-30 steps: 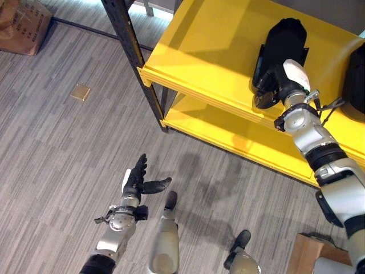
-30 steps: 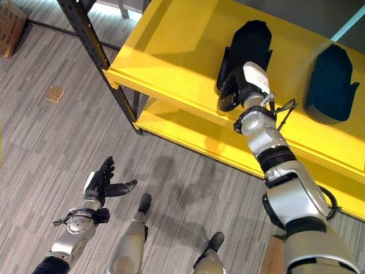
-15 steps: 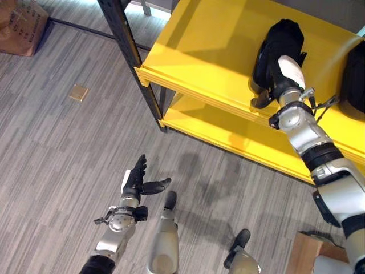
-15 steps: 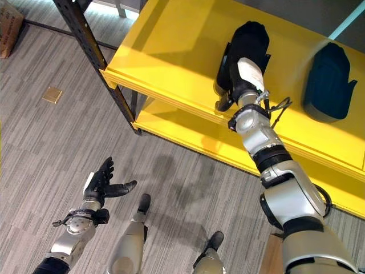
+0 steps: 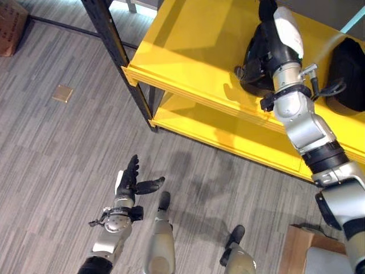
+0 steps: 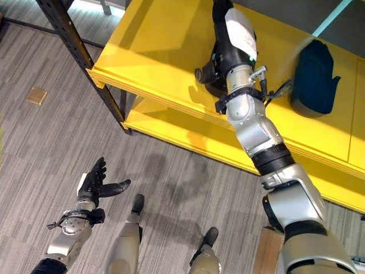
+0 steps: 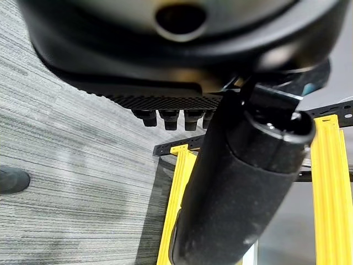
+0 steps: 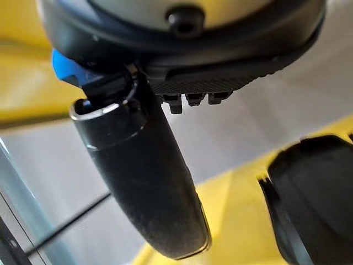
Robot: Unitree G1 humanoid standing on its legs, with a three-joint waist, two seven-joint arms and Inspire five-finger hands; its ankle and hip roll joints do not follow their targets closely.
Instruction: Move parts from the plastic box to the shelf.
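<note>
A black moulded part (image 5: 255, 64) lies on the upper yellow shelf tray (image 5: 188, 51). My right hand (image 5: 280, 41) hovers well above it, fingers straight and holding nothing. In the right wrist view the thumb (image 8: 143, 176) sticks out free, with the black part (image 8: 314, 199) apart from it. A second black part (image 6: 311, 71) rests further right on the same tray. My left hand (image 5: 129, 184) hangs low over the floor, open and empty.
The shelf's dark upright post (image 5: 108, 40) stands at its left corner, with a lower yellow tray (image 5: 228, 134) beneath. A brown box (image 5: 296, 251) sits on the floor at lower right, another (image 5: 10, 25) at top left. A brass floor plate (image 5: 61, 92) lies in the carpet.
My right hand has come off the black part and risen above it; the part stays on the tray. The camera has shifted. The left hand holds its pose.
</note>
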